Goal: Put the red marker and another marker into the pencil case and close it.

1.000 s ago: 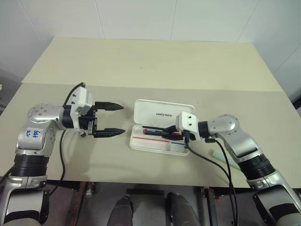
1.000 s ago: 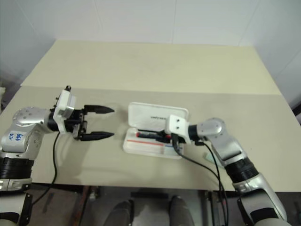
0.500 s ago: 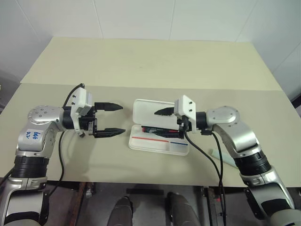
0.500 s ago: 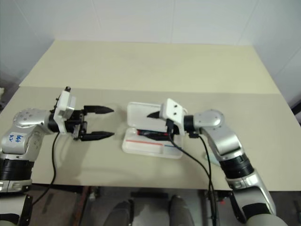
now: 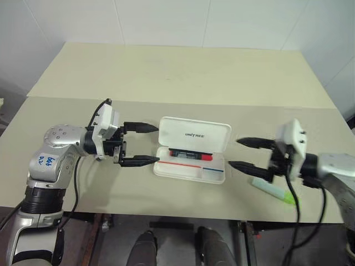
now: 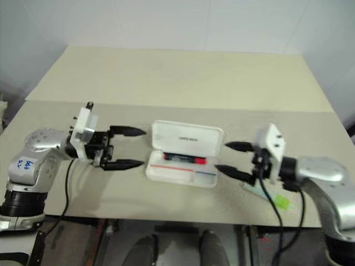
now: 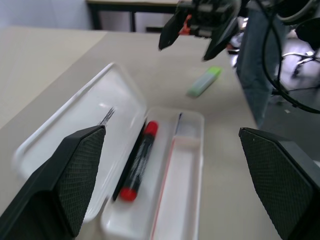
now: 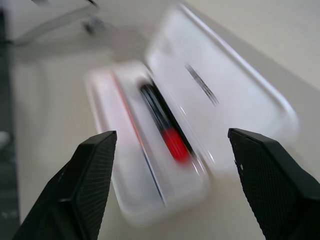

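The red marker (image 5: 190, 153) lies in the open pencil case (image 5: 191, 166). The green highlighter (image 5: 273, 190) rests on the table, just below the right gripper (image 5: 242, 153), its long axis running right and toward the robot. Both grippers gape wide and empty; the left gripper (image 5: 147, 144) is well apart.
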Controlling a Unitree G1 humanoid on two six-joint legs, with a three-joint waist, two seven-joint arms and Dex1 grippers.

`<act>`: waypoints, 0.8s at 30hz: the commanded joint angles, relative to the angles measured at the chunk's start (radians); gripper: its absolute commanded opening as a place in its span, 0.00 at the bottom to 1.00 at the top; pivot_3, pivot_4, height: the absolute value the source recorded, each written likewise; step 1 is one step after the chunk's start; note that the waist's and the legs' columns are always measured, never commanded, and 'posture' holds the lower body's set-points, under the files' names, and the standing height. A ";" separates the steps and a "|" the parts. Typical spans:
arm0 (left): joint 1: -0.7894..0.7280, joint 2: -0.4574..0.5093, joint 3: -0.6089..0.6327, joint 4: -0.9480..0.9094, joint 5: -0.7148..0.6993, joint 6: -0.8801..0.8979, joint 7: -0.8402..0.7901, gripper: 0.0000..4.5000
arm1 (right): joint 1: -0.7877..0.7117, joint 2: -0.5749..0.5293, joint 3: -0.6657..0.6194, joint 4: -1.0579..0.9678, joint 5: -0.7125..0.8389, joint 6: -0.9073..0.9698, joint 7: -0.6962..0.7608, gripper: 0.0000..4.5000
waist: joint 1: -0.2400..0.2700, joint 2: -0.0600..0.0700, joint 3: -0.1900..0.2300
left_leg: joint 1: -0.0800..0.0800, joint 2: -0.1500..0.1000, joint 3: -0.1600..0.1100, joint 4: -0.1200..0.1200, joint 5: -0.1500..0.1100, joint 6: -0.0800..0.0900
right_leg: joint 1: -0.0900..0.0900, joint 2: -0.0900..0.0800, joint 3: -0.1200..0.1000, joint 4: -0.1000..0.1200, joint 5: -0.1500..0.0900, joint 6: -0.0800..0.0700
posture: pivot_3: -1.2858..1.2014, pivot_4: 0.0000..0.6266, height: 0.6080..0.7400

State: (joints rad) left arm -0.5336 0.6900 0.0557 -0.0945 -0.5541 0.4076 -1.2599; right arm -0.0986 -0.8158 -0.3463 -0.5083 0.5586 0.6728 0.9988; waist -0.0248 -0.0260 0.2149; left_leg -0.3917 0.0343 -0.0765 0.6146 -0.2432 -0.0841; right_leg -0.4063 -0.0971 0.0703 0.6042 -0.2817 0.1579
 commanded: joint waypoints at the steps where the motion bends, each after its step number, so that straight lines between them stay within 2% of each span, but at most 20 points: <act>1: -0.014 -0.012 -0.012 -0.039 -0.024 0.006 0.000 1.00 | 0.081 -0.032 -0.123 0.009 0.001 -0.051 0.012 0.99 | -0.005 0.000 0.000 | 0.000 0.000 0.000 0.000 0.000 0.000 | 0.000 0.000 0.000 0.000 0.000 0.000 | 0.52 0.24 1.00; 6: -0.039 -0.025 -0.037 -0.030 -0.020 0.005 -0.010 1.00 | 0.234 -0.053 -0.184 0.030 -0.040 -0.133 0.049 0.99 | -0.005 0.000 0.000 | 0.003 0.000 0.004 0.000 0.001 0.001 | 0.001 0.000 0.003 0.000 -0.001 -0.003 | 0.52 0.24 1.00; 11: -0.047 -0.024 -0.050 -0.024 -0.015 0.000 -0.027 1.00 | 0.346 -0.042 -0.160 0.083 -0.074 -0.220 0.087 0.99 | -0.003 0.000 0.000 | 0.003 0.000 0.004 0.002 0.001 0.001 | 0.004 0.000 0.005 -0.005 -0.003 -0.006 | 0.52 0.24 1.00; 14: -0.054 -0.019 -0.057 -0.015 -0.008 -0.009 -0.040 1.00 | 0.363 -0.040 -0.130 0.140 -0.106 -0.276 0.096 0.99 | -0.005 -0.001 0.000 | 0.004 0.000 0.004 0.003 0.001 0.001 | 0.008 0.000 0.005 -0.009 -0.004 -0.011 | 0.52 0.24 1.00; 24: -0.101 0.005 -0.073 -0.006 -0.012 0.013 -0.100 1.00 | 0.292 -0.032 0.002 0.428 -0.194 -0.446 0.129 0.99 | -0.005 -0.001 0.000 | 0.004 0.000 0.004 0.004 0.001 0.001 | 0.010 0.000 0.006 -0.011 -0.003 -0.011 | 0.52 0.24 1.00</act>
State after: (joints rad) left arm -0.6169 0.6795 -0.0206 -0.0982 -0.5554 0.4175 -1.3484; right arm 0.2057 -0.8492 -0.3513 -0.0952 0.3665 0.2569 1.1184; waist -0.0295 -0.0269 0.2146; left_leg -0.3874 0.0339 -0.0724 0.6187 -0.2422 -0.0829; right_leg -0.3965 -0.0968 0.0758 0.5937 -0.2850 0.1468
